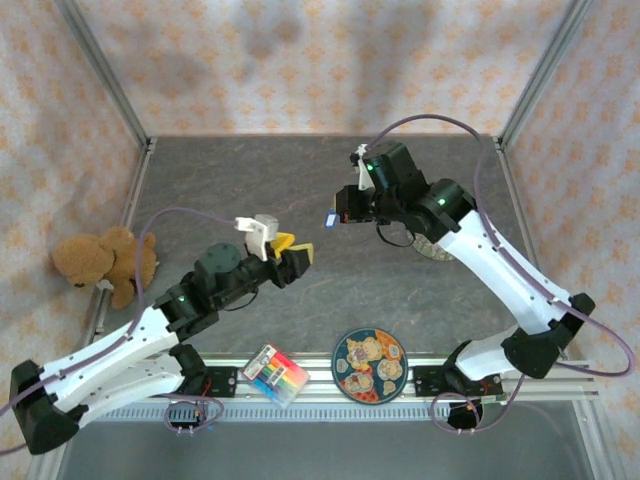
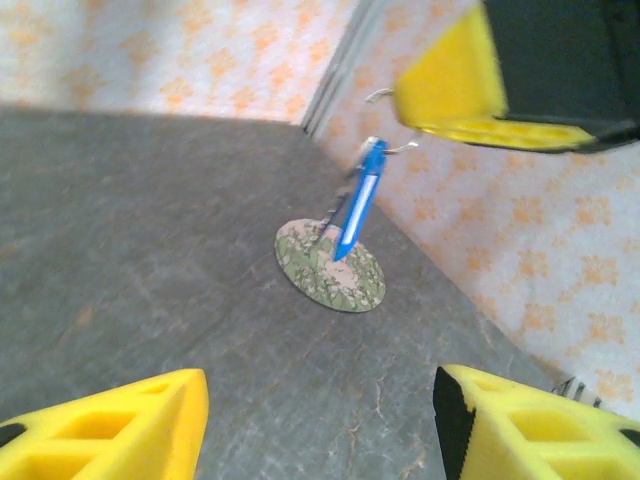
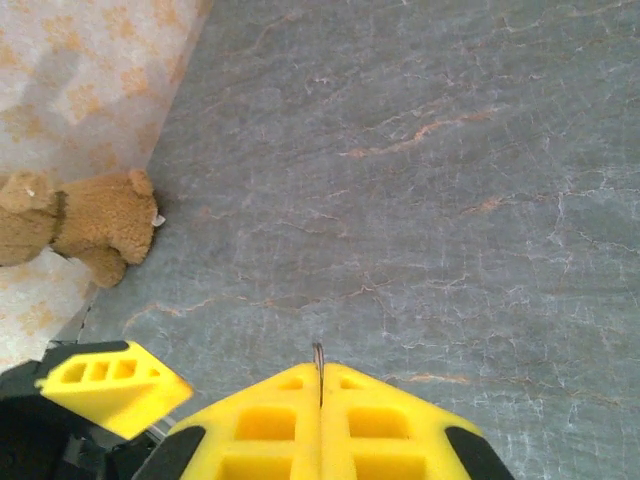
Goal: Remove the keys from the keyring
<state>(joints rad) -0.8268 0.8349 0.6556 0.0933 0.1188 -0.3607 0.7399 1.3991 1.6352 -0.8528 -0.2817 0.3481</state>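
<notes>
At the near edge of the bench (image 1: 300, 170) sit a crayon box (image 1: 277, 375) and a round patterned plate (image 1: 368, 365), both well apart from the work and probably no part of it. Farther in, the left gripper (image 2: 320, 400) hangs above the bench with its jaws spread wide and nothing between them. It is aimed at the other arm, likely so that it can take whatever dangles there. Just beyond, the right gripper (image 3: 320, 372) is pressed fully closed on a thin sliver of metal, holding the blue keyring (image 2: 358, 200) up in the air, where it hangs free and can be reached from the side. The left wrist view shows that hanging piece with wire curls at its top, and a camouflage disc (image 2: 330, 265) lying on the bench behind it. The right wrist view gives instead the metal edge nipped between its own pads, and a teddy bear (image 3: 90, 225) against the left wall. Which silvery bit is the key is too small to tell.
</notes>
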